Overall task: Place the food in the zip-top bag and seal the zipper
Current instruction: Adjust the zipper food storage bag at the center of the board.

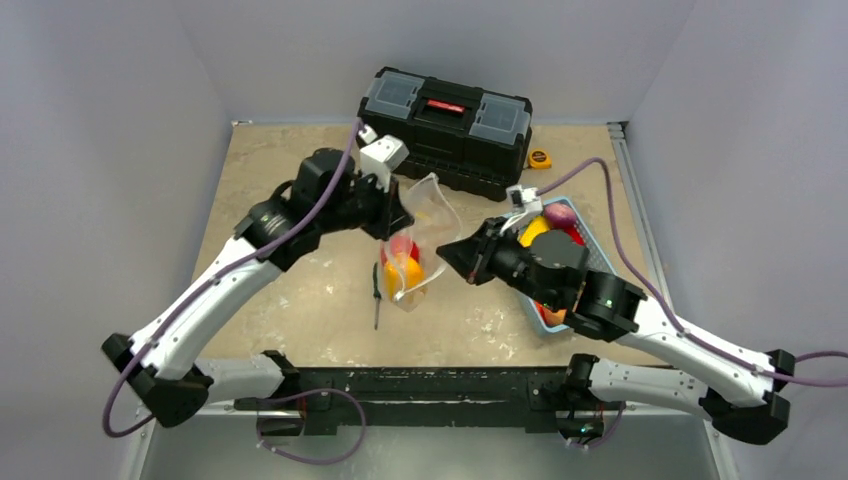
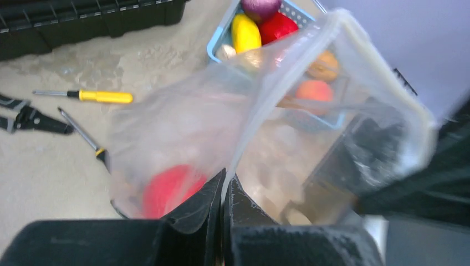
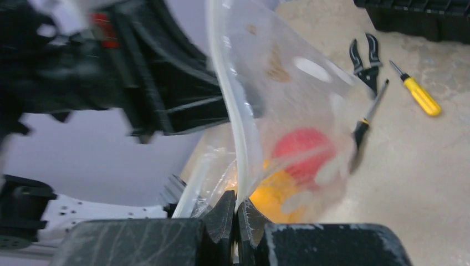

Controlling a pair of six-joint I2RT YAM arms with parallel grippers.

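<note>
The clear zip-top bag point(image 1: 428, 215) hangs open above the table between both arms. My left gripper point(image 2: 224, 185) is shut on one side of the bag's rim, and my right gripper point(image 3: 236, 208) is shut on the white zipper point(image 3: 233, 111) strip on the other side. Inside the bag lie a red food piece point(image 3: 302, 149) and an orange-yellow one point(image 3: 274, 194). More food sits in the light blue basket point(image 1: 597, 243): a purple piece point(image 1: 559, 213), a yellow piece point(image 2: 245, 32) and a red piece point(image 2: 284, 26).
A black toolbox point(image 1: 445, 120) stands at the back, with a small yellow tape measure point(image 1: 540, 158) beside it. A yellow-handled screwdriver point(image 2: 105, 97), black pliers point(image 2: 33, 119) and a dark screwdriver point(image 1: 377, 290) lie on the table under and left of the bag.
</note>
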